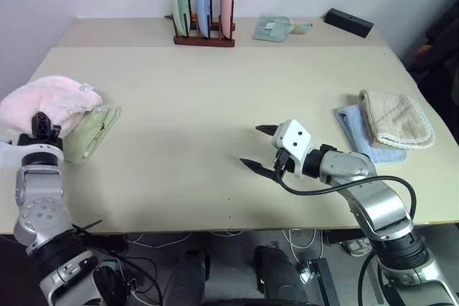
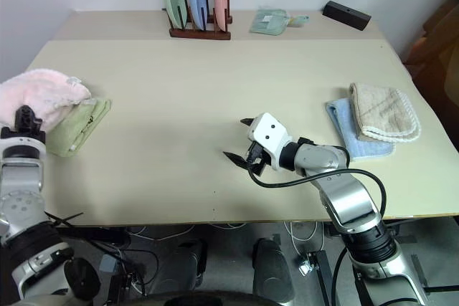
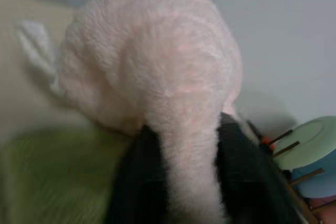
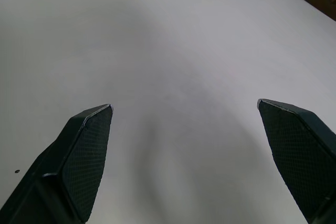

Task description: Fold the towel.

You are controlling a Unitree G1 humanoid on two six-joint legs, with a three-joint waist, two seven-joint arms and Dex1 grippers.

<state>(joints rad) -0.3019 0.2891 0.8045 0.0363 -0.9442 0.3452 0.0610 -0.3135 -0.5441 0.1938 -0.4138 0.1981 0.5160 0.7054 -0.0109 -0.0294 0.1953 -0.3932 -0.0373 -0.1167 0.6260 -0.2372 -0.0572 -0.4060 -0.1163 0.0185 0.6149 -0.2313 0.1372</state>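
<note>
The towel point(image 1: 49, 103), bunched atop a green folded towel point(image 1: 92, 131), is pinched by a fold between the fingers of the left gripper point(image 1: 41, 123) just before it, while the right gripper point(image 1: 259, 147) is spread wide, well apart over the bare table point(image 1: 193, 98).

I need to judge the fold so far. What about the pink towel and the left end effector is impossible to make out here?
- Towel: bunched; the left eye view's edge cuts it off, so its fold is unclear.
- Left end effector: left wrist view blurred, towel lies between the fingers, grip unclear.
- Green towel: partly under the pink one.
</note>
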